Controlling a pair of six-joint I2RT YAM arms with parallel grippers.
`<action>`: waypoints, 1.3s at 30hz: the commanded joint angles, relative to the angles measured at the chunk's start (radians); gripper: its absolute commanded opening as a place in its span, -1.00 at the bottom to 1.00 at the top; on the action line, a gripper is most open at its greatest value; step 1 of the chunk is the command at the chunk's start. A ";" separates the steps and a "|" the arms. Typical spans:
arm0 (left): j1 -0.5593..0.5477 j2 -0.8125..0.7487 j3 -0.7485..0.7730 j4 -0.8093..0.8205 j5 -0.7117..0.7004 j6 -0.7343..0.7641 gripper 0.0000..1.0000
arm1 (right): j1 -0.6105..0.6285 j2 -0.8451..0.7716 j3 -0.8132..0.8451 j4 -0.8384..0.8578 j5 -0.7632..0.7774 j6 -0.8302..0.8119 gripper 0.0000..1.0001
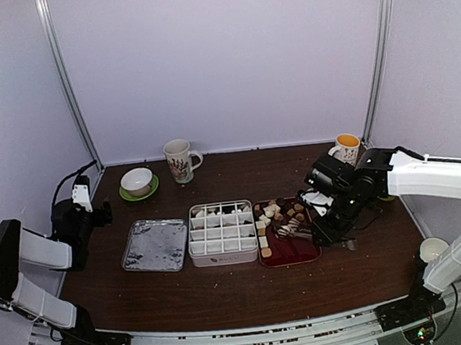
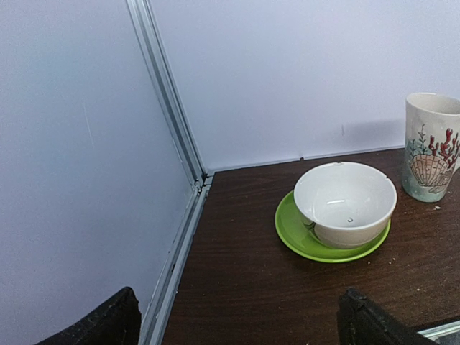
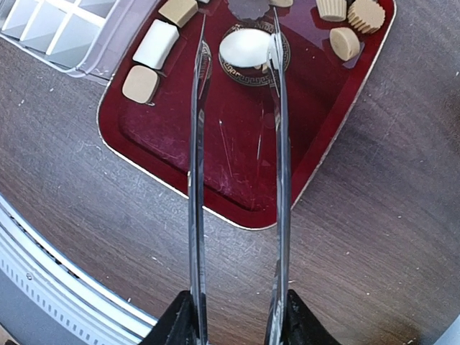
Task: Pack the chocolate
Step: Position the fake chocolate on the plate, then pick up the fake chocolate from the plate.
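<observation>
1. Dark-red tray (image 1: pixel 296 249) sits on the worktop (image 1: pixel 227 292), right of centre. It holds the chocolate (image 3: pixel 157 44): loose tan, cream-white and dark pieces, bunched at its far end and left side.
2. White divided box (image 1: pixel 224 260) is just left of the tray. A few pieces show in its back row of cells.
3. Silver tray (image 1: pixel 155 245) is left of the box. Its surface is crinkled and I can't read what's in it.
4. White bowl (image 2: pixel 345 203) sits on a green saucer (image 2: pixel 302 241), back left. The shell mug (image 2: pixel 431 147) beside it is cut off at the left wrist view's edge.
5. Right gripper (image 3: pixel 237 316): jaws clenched on the metal tongs (image 3: pixel 195 187). The tong tips straddle a cream-white round (image 3: pixel 246 49) in the tray. Can't tell if they touch it.
6. Left gripper (image 2: pixel 237 327): jaws released wide, nothing between them, at the worktop's left edge.
7. From above, the right arm hides the tray's right edge.
</observation>
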 commanded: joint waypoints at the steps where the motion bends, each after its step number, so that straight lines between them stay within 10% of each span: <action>1: 0.008 0.005 -0.003 0.048 0.008 -0.009 0.96 | -0.003 0.030 0.023 0.039 -0.027 0.043 -0.21; 20: 0.008 0.005 -0.003 0.047 0.008 -0.009 0.96 | -0.035 0.051 0.007 0.024 0.056 0.079 -0.20; 39: 0.008 0.005 -0.003 0.046 0.008 -0.009 0.96 | -0.036 -0.024 0.028 0.021 -0.060 0.020 -0.60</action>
